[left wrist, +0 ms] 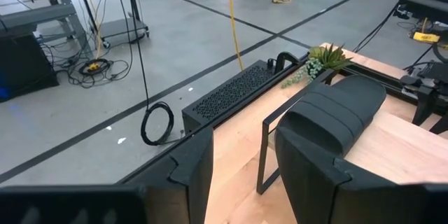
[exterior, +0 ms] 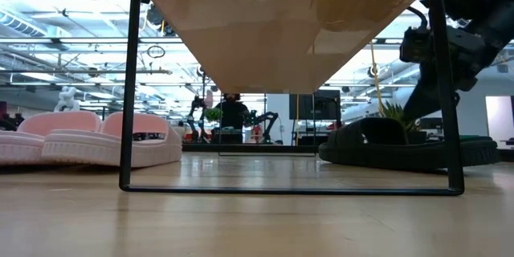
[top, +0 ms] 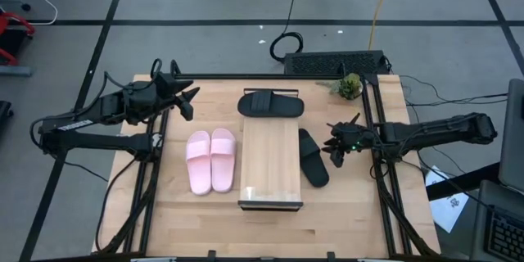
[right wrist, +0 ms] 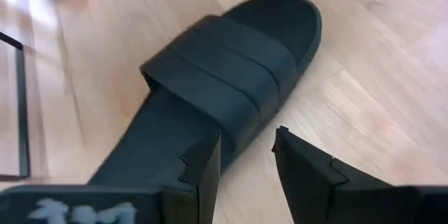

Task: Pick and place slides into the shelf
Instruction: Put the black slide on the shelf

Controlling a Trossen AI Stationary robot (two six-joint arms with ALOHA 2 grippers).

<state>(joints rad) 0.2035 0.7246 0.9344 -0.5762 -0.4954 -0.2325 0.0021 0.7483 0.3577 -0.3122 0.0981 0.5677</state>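
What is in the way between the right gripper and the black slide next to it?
Nothing visible. The right gripper hangs with fingers apart just beside the black slide right of the shelf; only bare tabletop lies around them.

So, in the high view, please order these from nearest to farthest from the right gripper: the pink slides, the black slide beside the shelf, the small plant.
From the right gripper:
1. Black slide, just beside it, right of the shelf.
2. Small plant, at the table's far right corner.
3. Pink slides, left of the shelf.
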